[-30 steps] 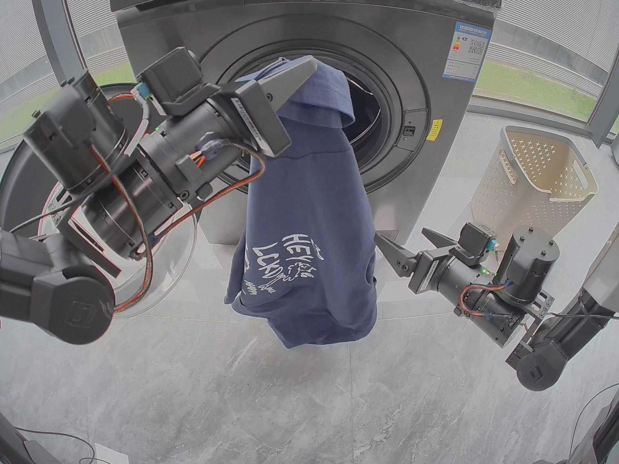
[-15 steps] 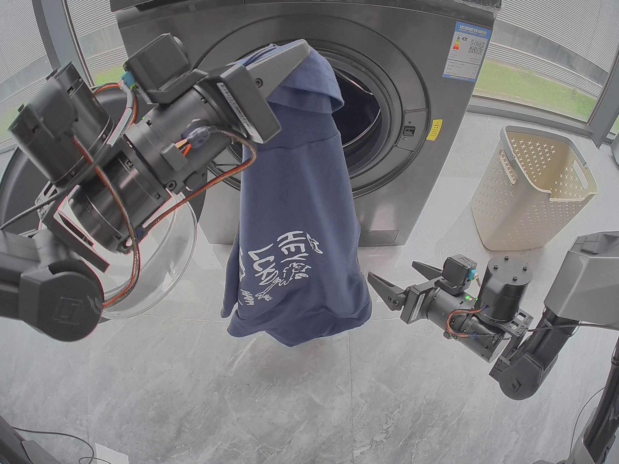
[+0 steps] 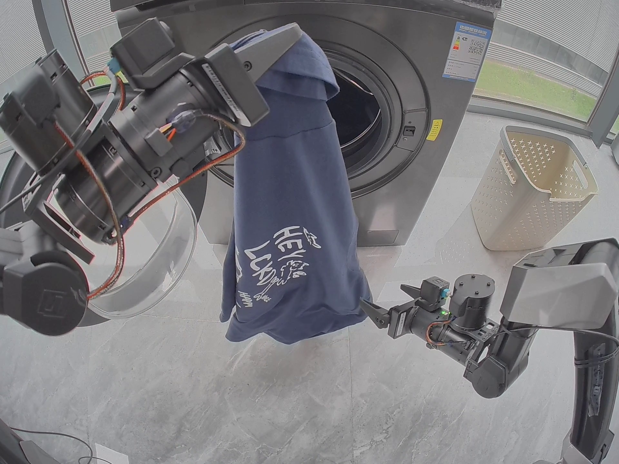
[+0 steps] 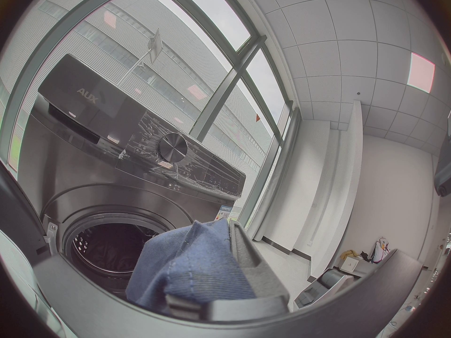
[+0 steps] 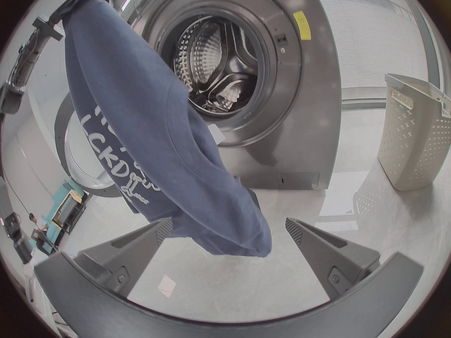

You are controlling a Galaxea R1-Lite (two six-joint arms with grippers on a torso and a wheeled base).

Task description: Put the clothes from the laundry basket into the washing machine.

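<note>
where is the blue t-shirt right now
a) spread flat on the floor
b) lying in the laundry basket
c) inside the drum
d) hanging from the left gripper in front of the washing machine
D: the blue t-shirt hangs by its top from the left gripper, which is shut on it, in front of the washing machine and clear of the floor and the laundry basket.
</note>
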